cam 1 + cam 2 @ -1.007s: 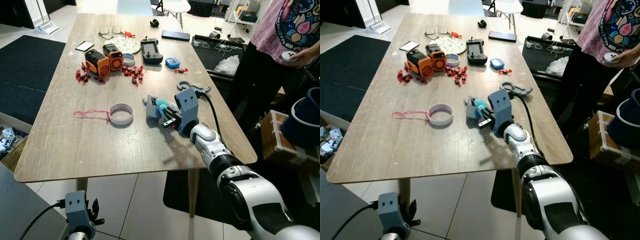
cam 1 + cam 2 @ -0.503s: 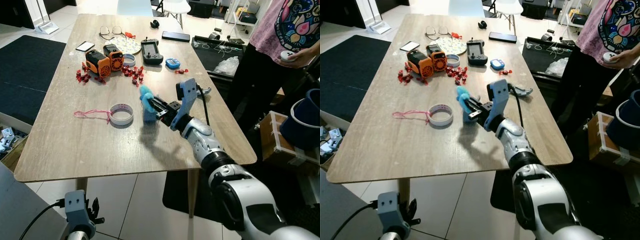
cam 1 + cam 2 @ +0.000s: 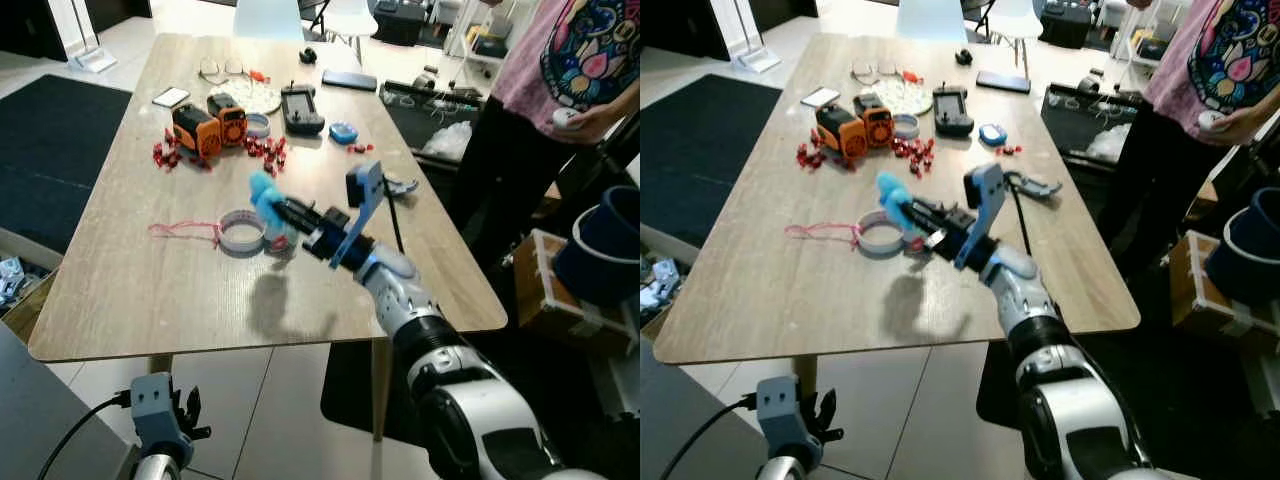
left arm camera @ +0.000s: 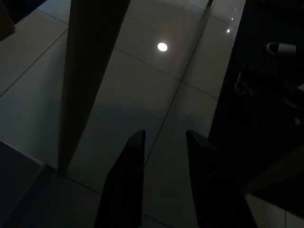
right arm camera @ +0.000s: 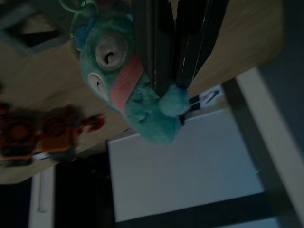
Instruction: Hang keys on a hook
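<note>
The keys, seen as a teal plush keychain (image 3: 264, 190) with a green ring at its top, are pinched between the pressed-together fingers of the right claw (image 3: 283, 212) and are held in the air above the worktop (image 3: 130, 280), over the place just beside the roll of tape (image 3: 240, 232). In the right wrist view the plush figure (image 5: 124, 80) is seen lying along one side of the fingers (image 5: 153, 42), with its long axis roughly along them, and the ring end is directed toward the wrist. The right arm is stretched across the worktop toward the robot's left, so the load is carried at the far end of the reach. No hook can be made out among the things on the worktop; therefore the direction from the claw to the hook cannot be told. The left claw (image 4: 164, 142) hangs idle below the worktop edge, its fingers spread slightly apart over the tiled floor (image 4: 142, 90), so the right arm is judged to be the working one.
</note>
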`<state>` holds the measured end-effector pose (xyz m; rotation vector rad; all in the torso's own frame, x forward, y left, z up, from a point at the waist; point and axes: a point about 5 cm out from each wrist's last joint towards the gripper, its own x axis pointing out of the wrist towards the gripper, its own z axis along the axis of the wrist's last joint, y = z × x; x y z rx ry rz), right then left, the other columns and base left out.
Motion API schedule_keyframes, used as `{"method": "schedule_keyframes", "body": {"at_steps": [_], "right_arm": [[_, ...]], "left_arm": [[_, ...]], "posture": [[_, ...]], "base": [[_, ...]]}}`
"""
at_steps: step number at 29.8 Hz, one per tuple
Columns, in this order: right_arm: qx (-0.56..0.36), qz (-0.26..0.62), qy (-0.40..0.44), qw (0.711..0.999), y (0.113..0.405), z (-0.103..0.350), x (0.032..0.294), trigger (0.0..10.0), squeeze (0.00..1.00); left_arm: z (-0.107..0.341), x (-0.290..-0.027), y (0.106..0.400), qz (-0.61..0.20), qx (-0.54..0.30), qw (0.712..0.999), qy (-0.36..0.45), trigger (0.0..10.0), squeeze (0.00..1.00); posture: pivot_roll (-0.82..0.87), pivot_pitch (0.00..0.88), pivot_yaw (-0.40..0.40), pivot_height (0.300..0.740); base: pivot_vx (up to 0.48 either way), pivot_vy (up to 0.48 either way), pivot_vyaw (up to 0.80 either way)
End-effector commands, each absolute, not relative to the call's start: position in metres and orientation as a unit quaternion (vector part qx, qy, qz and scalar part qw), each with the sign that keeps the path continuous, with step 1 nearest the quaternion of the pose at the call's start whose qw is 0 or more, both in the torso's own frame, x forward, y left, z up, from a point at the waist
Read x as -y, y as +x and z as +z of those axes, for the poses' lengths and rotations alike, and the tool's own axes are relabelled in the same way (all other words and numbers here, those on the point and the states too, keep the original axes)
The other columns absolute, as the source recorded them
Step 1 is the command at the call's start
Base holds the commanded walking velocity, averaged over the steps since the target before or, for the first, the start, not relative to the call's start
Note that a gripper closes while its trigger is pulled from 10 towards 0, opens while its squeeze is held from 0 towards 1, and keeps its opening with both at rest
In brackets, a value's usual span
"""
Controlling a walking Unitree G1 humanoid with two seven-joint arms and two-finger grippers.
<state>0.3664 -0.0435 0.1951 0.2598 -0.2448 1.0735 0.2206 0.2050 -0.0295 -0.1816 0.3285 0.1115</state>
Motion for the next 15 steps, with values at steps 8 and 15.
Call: {"method": "schedule_keyframes", "body": {"at_steps": [8, 15], "right_arm": [[0.086, 0.571, 0.100, 0.810, 0.345, 0.176, 0.041, 0.0, 0.00], [0.062, 0.602, 0.074, 0.792, 0.332, 0.164, 0.044, 0.0, 0.00]], "left_arm": [[-0.037, -0.199, 0.210, 0.052, -0.176, 0.978, -0.098, 10.0, 0.00], [-0.037, -0.198, 0.211, 0.047, -0.173, 0.979, -0.099, 10.0, 0.00]], "posture": [[0.07, 0.051, -0.089, 0.740], [0.07, 0.044, -0.088, 0.740]], "base": [[0.000, 0.000, 0.00], [0.000, 0.000, 0.00]]}}
